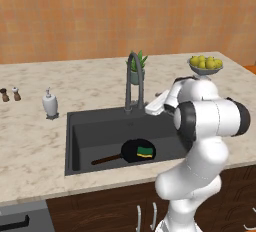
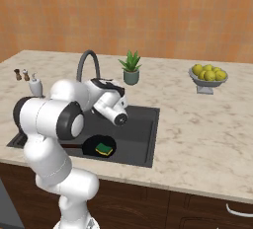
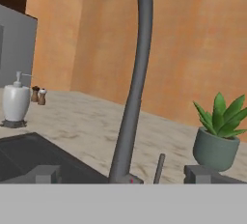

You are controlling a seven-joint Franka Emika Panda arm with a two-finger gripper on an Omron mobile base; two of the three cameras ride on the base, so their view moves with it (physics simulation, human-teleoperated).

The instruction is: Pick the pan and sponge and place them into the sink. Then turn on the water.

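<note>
The black pan [image 1: 131,152] lies in the dark grey sink [image 1: 100,126], its brown handle pointing left. On the pan rests the yellow and green sponge [image 1: 145,151]. The right base view shows the same pan [image 2: 95,147] and sponge [image 2: 104,148] in the sink [image 2: 141,134]. My gripper [image 1: 151,108] hovers over the sink's back edge, just right of the arched faucet [image 1: 132,78], pointing at it. In the hand view the gripper [image 3: 124,175] is open, fingertips [image 3: 46,174] wide apart, with the faucet [image 3: 137,73] and its thin lever [image 3: 159,166] straight ahead. No water runs.
A white soap bottle [image 1: 49,104] and two small shakers [image 1: 10,94] stand left of the sink. A potted plant [image 1: 138,68] sits behind the faucet. A bowl of yellow-green fruit [image 1: 205,65] stands at the back right of the beige counter.
</note>
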